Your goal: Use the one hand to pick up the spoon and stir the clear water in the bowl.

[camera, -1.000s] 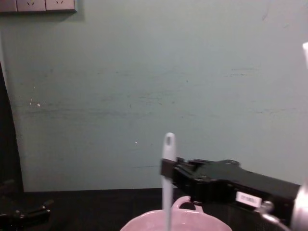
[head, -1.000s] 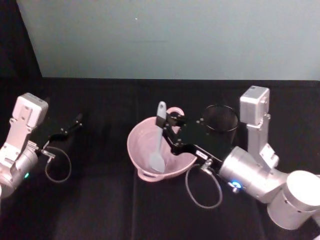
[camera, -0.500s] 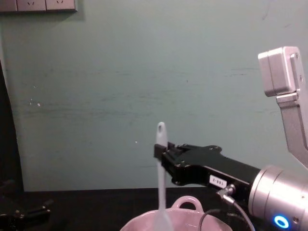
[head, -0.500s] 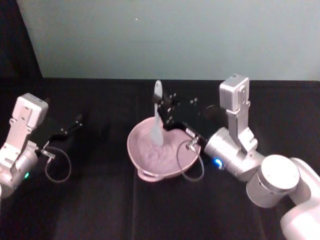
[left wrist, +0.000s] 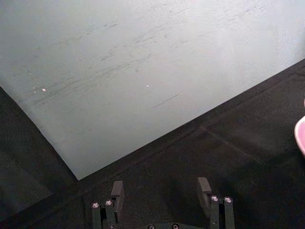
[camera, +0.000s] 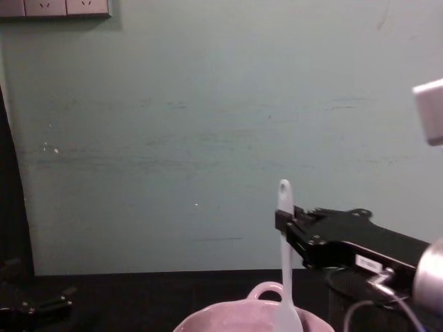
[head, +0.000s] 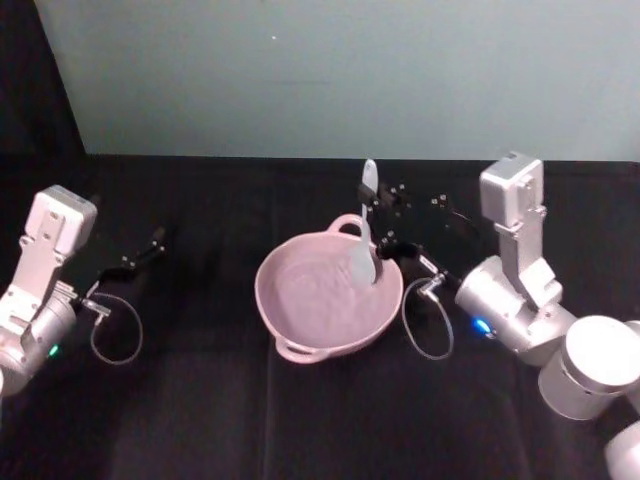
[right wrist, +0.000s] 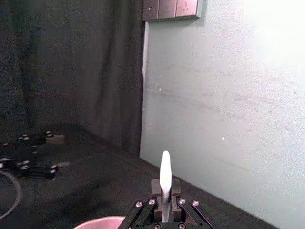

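Note:
The pale pink bowl [head: 300, 300] stands mid-table, its loop handle [camera: 265, 291] at the far rim. The white spoon [head: 366, 235] hangs nearly upright, its holed handle end up and its pale head [camera: 286, 318] down inside the bowl's right part. My right gripper [head: 372, 214] is shut on the spoon's handle [right wrist: 165, 179], reaching in from the right above the far rim. Whether the head touches the water cannot be told. Far to the left, my left gripper [head: 148, 246] rests parked, fingers [left wrist: 116, 194] open with nothing between them.
A black mesh cup [camera: 344, 282] stands to the bowl's right, under the right gripper's body. Cable loops hang by both wrists [head: 425, 322] [head: 113, 330]. The teal wall [head: 330, 70] rises behind the black table [head: 200, 420]; wall sockets [camera: 55, 7] are high up.
The right gripper has carried the spoon rightward across the bowl, from its left part to its right part. The spoon stays upright in the grip. The left arm has not moved.

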Action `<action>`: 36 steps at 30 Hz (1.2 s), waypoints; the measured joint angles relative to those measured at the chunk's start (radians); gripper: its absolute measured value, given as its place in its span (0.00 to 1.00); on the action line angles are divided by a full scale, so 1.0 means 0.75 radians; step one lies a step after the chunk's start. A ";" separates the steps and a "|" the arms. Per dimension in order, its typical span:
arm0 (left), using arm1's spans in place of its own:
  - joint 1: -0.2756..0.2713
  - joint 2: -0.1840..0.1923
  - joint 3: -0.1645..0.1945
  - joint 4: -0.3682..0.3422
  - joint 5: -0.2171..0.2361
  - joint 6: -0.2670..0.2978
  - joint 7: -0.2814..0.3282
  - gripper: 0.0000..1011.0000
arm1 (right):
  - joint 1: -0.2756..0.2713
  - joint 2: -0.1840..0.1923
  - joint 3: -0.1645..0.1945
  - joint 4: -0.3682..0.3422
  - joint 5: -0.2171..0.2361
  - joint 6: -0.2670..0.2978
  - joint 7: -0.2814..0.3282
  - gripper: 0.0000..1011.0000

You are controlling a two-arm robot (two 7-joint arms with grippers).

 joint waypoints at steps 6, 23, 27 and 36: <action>0.000 0.000 0.000 0.000 0.000 0.000 0.000 1.00 | -0.108 0.062 0.024 -0.164 0.089 0.090 0.089 0.11; 0.000 0.000 0.000 0.000 0.000 0.000 0.000 1.00 | -0.087 -0.018 -0.106 -0.117 0.177 0.061 0.144 0.11; 0.000 0.000 0.000 0.000 0.000 0.000 0.000 1.00 | -0.047 -0.059 -0.107 -0.044 0.144 0.008 0.106 0.11; 0.000 0.000 0.000 0.000 0.000 0.000 0.000 1.00 | 0.016 -0.108 -0.050 0.079 0.060 -0.079 0.020 0.11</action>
